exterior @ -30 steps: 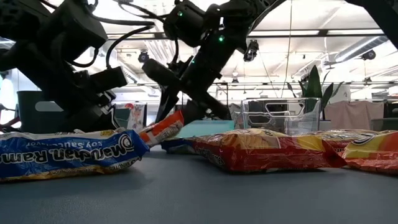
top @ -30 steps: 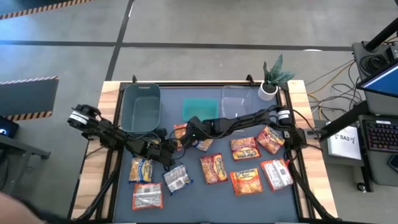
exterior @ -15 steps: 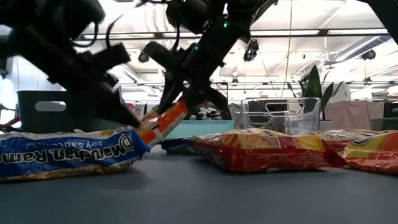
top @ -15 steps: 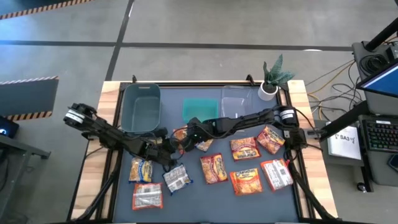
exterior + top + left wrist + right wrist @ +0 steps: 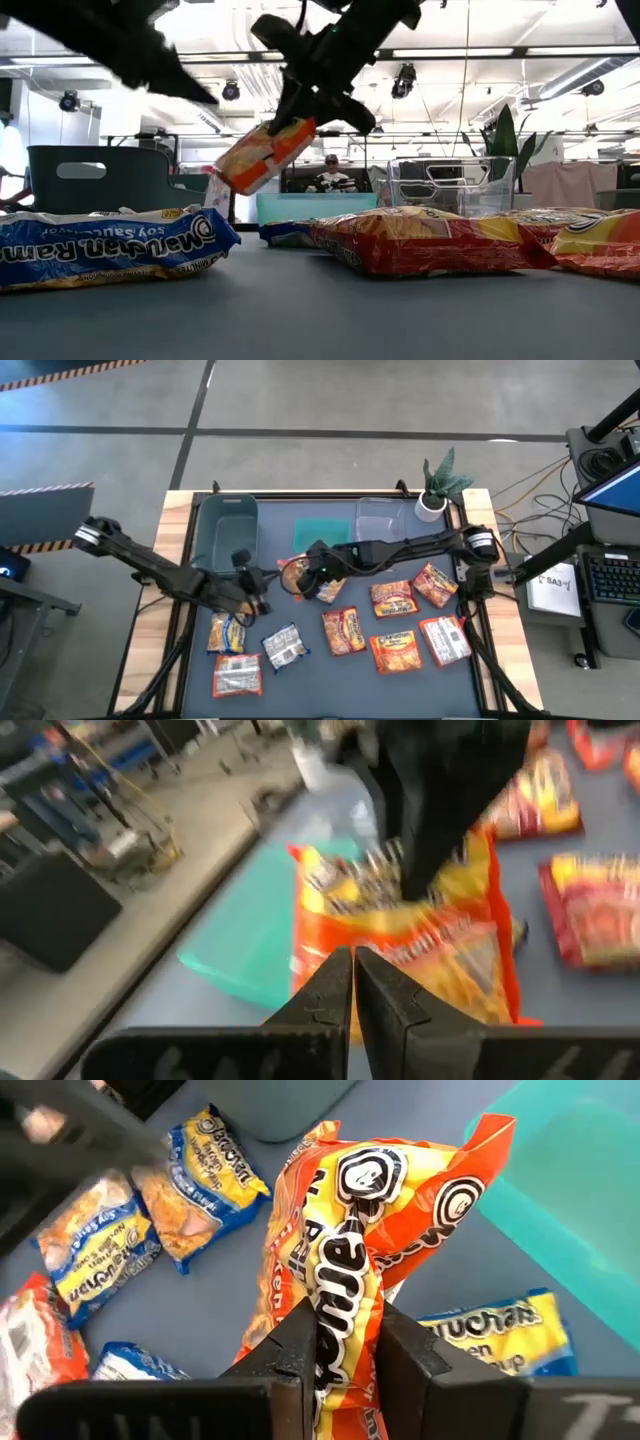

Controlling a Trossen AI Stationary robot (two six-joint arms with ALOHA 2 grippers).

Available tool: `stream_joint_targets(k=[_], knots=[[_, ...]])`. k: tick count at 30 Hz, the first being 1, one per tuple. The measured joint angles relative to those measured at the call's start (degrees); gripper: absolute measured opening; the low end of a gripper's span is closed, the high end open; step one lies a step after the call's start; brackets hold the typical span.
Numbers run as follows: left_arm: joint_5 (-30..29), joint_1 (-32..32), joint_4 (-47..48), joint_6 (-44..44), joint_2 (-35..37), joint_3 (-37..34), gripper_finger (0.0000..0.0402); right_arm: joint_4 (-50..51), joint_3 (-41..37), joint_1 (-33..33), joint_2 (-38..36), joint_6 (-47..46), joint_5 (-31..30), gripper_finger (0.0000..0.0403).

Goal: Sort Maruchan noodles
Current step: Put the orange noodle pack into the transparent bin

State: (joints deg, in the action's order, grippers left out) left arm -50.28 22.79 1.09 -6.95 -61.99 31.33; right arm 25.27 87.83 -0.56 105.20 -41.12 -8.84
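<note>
1. Your right gripper (image 5: pixel 300 573) has its fingers clamped on an orange packet (image 5: pixel 262 156), held clear of the table at centre frame in the high view.
2. Your left gripper (image 5: pixel 256 592) sits left of centre, fingers pressed together, empty.
3. Other Maruchan noodles (image 5: pixel 344 630) lie across the lower half of the mat (image 5: pixel 320 680).

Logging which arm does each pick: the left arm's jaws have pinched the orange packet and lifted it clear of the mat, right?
Not the left. The right gripper has the orange packet pinched, as the right wrist view shows. The left gripper is shut and empty. The packet is lifted clear of the mat.
</note>
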Motion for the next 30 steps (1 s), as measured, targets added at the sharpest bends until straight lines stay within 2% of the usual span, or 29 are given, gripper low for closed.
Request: stream_joint_targets(k=[9,16,20,27,30], knots=[[-0.6,0.0,-0.1,7.1,9.0,0.0,0.0000,10.8,0.0,3.6,-7.4,1.2,-0.3,0.0064],[-0.4,0.0,-0.2,8.7,10.3,0.0,0.0000,24.2,0.0,9.8,-16.4,0.5,-2.1,0.0064],[-0.4,0.0,-0.2,9.2,9.8,0.0,0.0000,35.6,0.0,13.7,-19.5,-2.2,-5.8,0.0064],[-0.4,0.0,-0.2,9.3,9.4,0.0,0.0000,49.1,0.0,18.5,-19.8,-5.3,-10.3,0.0064],[-0.4,0.0,-0.3,9.2,9.4,0.0,0.0000,50.7,-0.1,19.8,-18.0,-4.0,-12.2,0.0064]])
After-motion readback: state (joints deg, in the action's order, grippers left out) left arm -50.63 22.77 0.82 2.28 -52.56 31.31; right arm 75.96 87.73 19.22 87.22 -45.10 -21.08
